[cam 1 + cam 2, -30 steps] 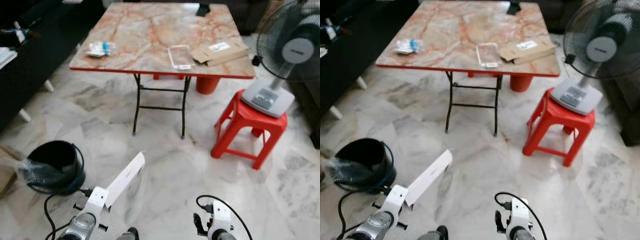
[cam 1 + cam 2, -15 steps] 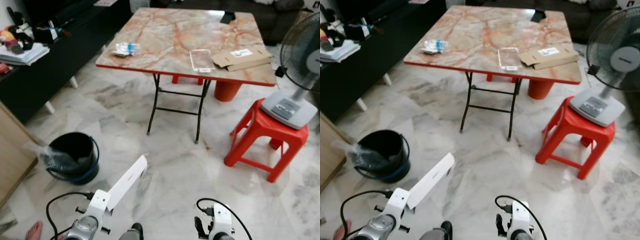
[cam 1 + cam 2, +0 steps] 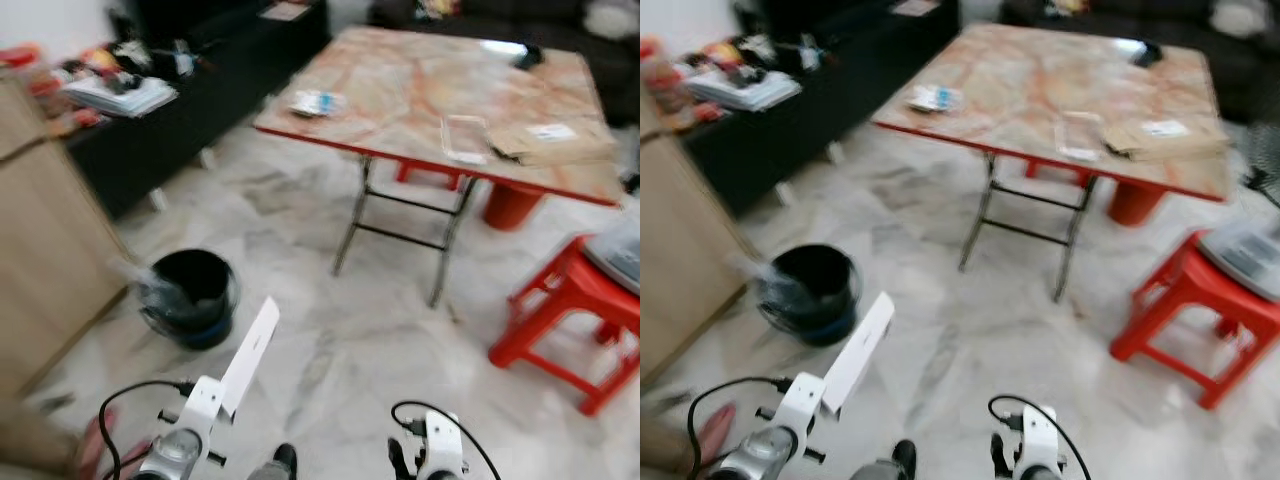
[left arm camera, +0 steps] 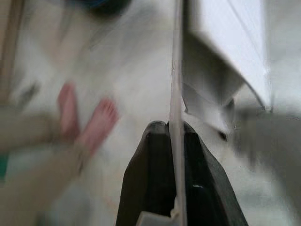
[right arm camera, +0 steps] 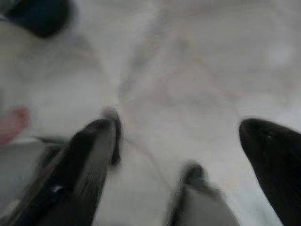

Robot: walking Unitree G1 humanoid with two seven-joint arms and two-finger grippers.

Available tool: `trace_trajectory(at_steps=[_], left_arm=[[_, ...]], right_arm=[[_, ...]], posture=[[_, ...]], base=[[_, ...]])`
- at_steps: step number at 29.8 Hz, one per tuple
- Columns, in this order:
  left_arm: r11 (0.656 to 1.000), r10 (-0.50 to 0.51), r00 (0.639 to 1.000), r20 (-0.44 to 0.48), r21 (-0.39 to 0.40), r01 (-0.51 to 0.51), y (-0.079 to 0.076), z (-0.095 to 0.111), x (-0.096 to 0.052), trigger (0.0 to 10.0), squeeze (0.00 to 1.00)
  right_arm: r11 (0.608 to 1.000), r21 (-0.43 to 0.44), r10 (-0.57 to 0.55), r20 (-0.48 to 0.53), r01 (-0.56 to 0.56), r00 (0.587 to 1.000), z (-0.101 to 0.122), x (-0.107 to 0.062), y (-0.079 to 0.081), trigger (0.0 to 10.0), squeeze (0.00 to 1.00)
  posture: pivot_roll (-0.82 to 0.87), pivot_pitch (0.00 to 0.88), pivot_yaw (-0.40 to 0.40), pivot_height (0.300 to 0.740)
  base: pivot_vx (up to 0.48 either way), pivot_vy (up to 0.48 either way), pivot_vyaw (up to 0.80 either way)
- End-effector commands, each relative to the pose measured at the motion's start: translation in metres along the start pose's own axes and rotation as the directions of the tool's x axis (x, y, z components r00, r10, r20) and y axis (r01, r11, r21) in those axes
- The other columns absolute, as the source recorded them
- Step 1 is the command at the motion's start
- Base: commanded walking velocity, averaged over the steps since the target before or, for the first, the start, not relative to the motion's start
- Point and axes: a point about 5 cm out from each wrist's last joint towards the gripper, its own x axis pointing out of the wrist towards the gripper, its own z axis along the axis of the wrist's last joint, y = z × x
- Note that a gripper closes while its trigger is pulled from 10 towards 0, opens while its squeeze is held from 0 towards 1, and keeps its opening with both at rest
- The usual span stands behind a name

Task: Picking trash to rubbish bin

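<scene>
One left gripper (image 4: 175,136) clamping white box (image 3: 249,357)

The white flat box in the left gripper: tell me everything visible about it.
The white flat box is long, thin and plain white, like card or stiff packaging, with one open end flap visible in the left wrist view. It stands tilted up and forward from the left gripper, whose jaws are shut on its lower edge. Nothing else touches it. It hangs over the marble floor, with the black bin ahead to its left. The frames are blurred.
</scene>
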Motion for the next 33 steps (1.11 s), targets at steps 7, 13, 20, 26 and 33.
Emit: trace_trajectory(at_steps=[7,13,20,26,33], left_arm=[[1.000,-0.012,1.000,0.023,0.017,0.012,0.0000,0.0112,0.0016,10.0,0.00],[1.000,-0.014,1.000,0.021,0.015,0.014,-0.0003,0.0107,0.0016,10.0,0.00],[1.000,-0.018,1.000,0.023,0.011,0.018,-0.0012,0.0119,0.0018,10.0,0.00],[1.000,-0.019,1.000,0.025,0.011,0.018,-0.0011,0.0126,0.0019,10.0,0.00],[1.000,-0.015,0.999,0.029,0.006,0.015,-0.0004,0.0141,0.0020,10.0,0.00]], right_arm=[[1.000,-0.007,-0.002,-0.013,0.001,1.000,-0.0046,-0.0011,0.0008,10.0,0.00],[1.000,0.011,-0.004,-0.022,0.004,1.000,-0.0058,-0.0012,0.0003,10.0,0.00],[1.000,-0.011,-0.009,-0.009,0.009,1.000,-0.0040,-0.0012,-0.0011,10.0,0.00],[1.000,0.026,-0.017,-0.016,0.017,1.000,-0.0061,-0.0018,-0.0021,10.0,0.00],[1.000,-0.018,-0.011,-0.011,0.011,1.000,-0.0051,-0.0015,-0.0006,10.0,0.00]], posture=[[0.10,0.066,0.029,0.740],[0.10,0.074,0.027,0.740],[0.10,0.094,0.024,0.740],[0.10,0.101,0.024,0.740],[0.10,0.107,0.022,0.740]], base=[[0.000,0.000,0.54],[0.000,0.000,0.13],[0.000,0.000,0.44],[0.255,0.000,0.26],[0.260,0.000,0.22]])
